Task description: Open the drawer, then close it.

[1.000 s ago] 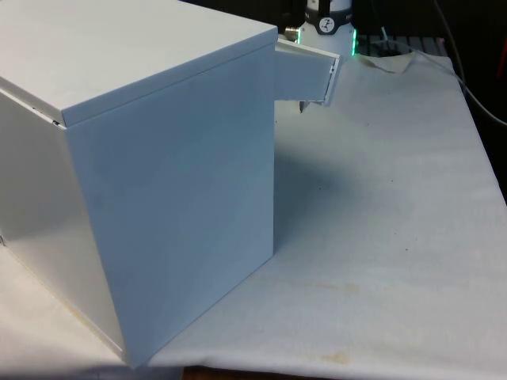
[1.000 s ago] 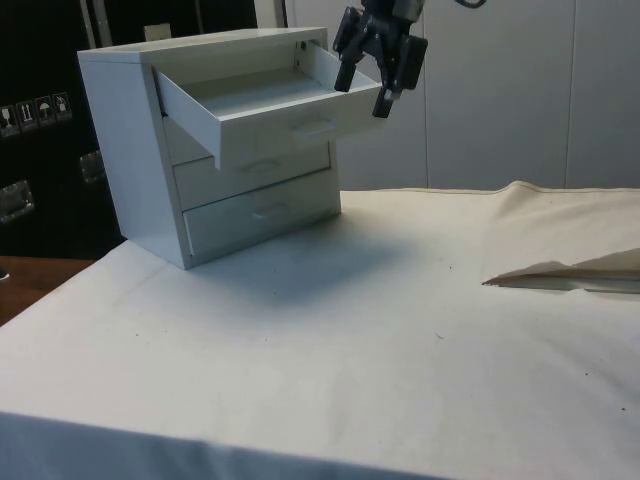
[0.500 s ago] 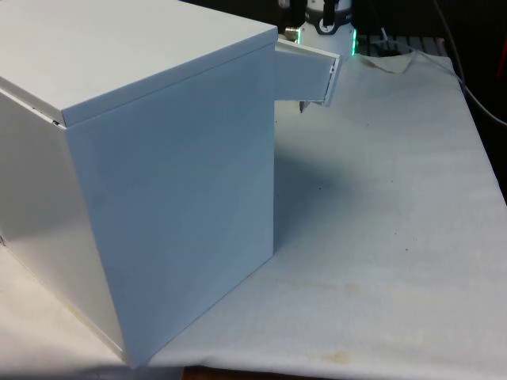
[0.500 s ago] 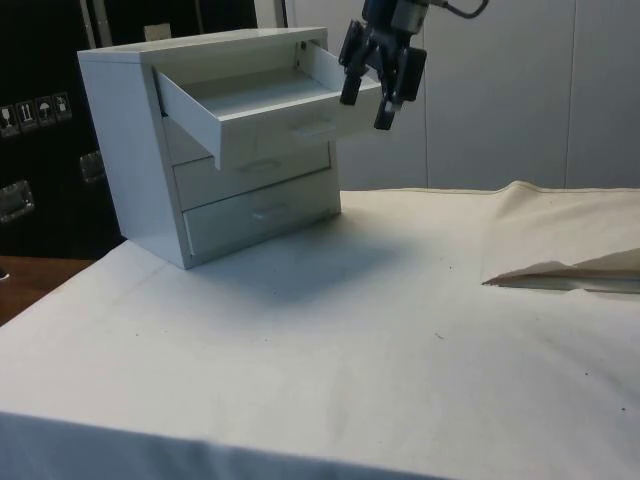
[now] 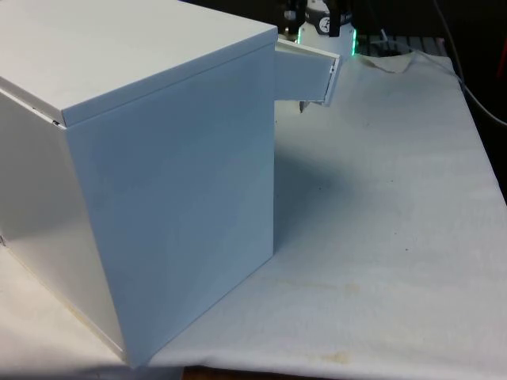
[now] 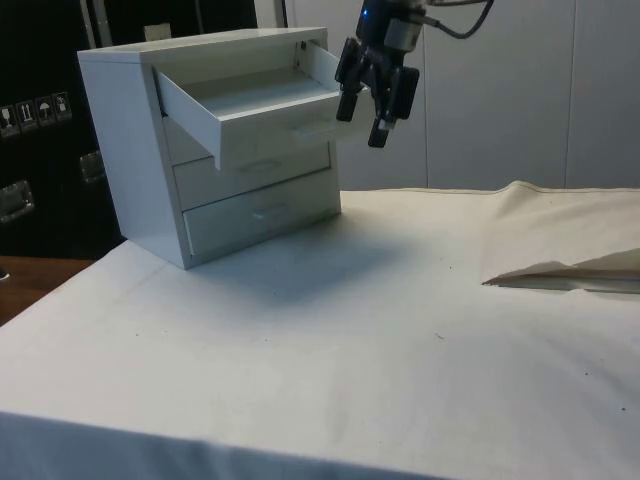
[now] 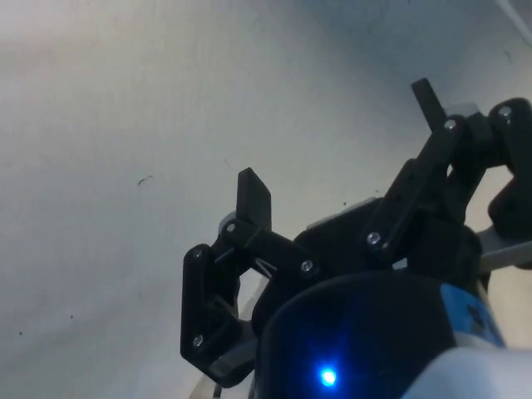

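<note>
A white chest of four drawers stands on the white cloth, and in the front view the chest turns a blank side to me. Its top drawer is pulled out, and it juts from the chest's far side as the drawer. The tray looks empty. In the side view my black gripper hangs open just off the drawer's front panel, at the end away from the camera, fingers pointing down. In the wrist view the gripper has its fingers spread wide with nothing between them, over bare cloth.
The three lower drawers are shut. A raised fold of cloth lies at the side view's right. Dark cables trail at the table's far corner in the front view. Open cloth stretches in front of the chest.
The gripper has come down from beside the drawer's top rim to a lower spot in front of its panel. The drawer has stayed pulled out.
</note>
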